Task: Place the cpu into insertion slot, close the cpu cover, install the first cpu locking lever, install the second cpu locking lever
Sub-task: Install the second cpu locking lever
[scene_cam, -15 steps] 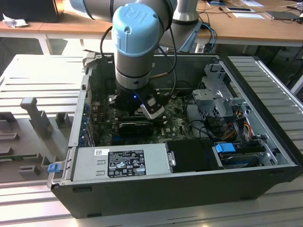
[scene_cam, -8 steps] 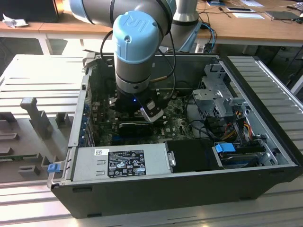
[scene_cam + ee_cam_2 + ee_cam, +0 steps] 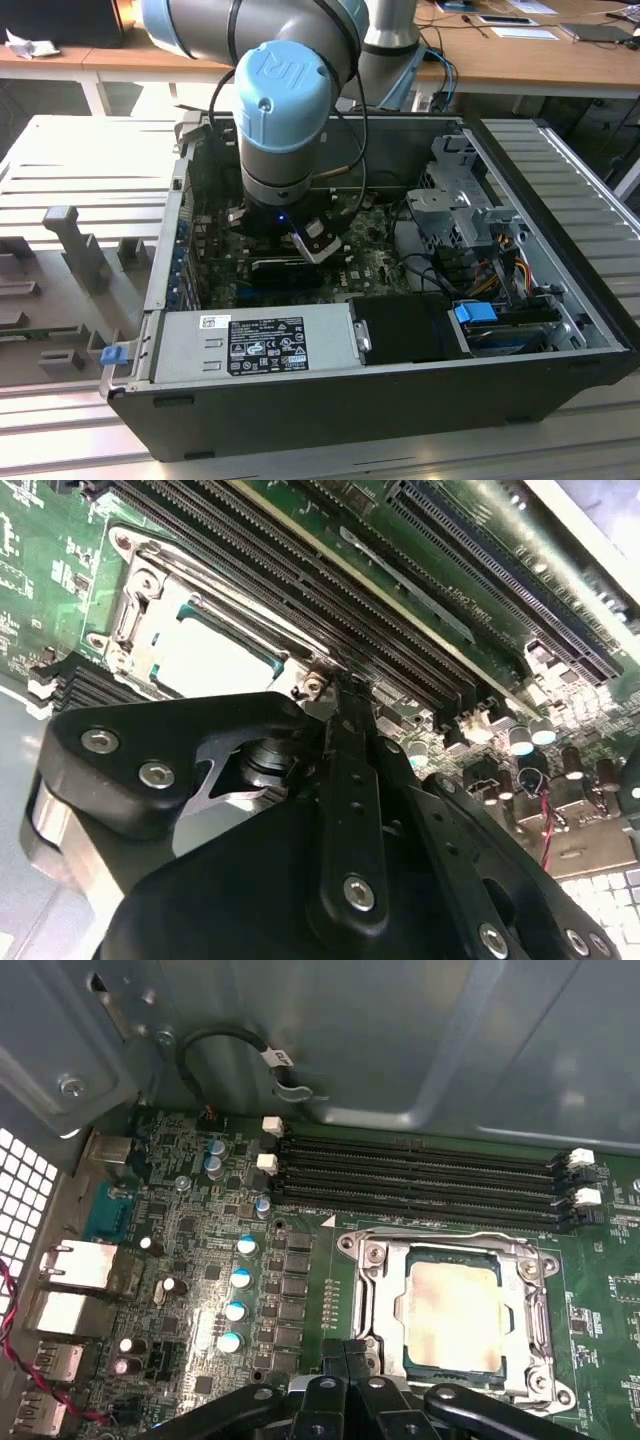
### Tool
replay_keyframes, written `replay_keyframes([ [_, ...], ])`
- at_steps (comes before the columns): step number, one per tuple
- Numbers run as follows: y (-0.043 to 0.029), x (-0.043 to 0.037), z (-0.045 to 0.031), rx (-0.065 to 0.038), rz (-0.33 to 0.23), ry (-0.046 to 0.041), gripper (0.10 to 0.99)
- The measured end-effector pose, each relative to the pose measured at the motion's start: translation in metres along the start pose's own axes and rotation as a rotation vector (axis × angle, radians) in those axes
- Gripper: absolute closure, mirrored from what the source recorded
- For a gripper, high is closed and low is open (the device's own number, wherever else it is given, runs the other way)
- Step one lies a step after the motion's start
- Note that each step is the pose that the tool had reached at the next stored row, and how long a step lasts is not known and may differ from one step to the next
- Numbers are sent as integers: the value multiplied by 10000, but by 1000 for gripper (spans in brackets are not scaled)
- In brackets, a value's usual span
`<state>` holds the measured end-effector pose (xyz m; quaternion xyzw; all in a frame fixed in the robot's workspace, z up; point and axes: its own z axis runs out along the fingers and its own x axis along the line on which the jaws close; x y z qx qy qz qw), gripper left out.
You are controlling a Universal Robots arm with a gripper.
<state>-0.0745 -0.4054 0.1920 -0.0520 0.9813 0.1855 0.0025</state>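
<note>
Already the cpu [image 3: 452,1305] sits in the insertion slot [image 3: 541,1320] on the green board [image 3: 600,1310], with the cpu cover [image 3: 385,1300] down around it. Fingers pressed together and empty, the gripper [image 3: 347,1355] hovers at the socket's edge.

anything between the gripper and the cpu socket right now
Nothing visible does. In the first wrist view the gripper sits right at the edge of the insertion slot, where the cpu already lies under the cpu cover. Only bare board lies between them.
</note>
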Motion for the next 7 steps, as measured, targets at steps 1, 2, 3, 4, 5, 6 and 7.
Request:
replay_keyframes([
  [1,18,0,-47,-1,1,0,980],
  [2,52,-2,-132,-12,2,-1,980],
  [3,68,-3,-173,-13,1,-2,980],
  [4,85,-4,-218,-12,0,-2,980],
  [5,98,-5,-249,-13,1,-3,980],
  [6,98,-5,-249,-15,0,-3,980],
  [7,98,-5,-249,-14,0,-3,980],
])
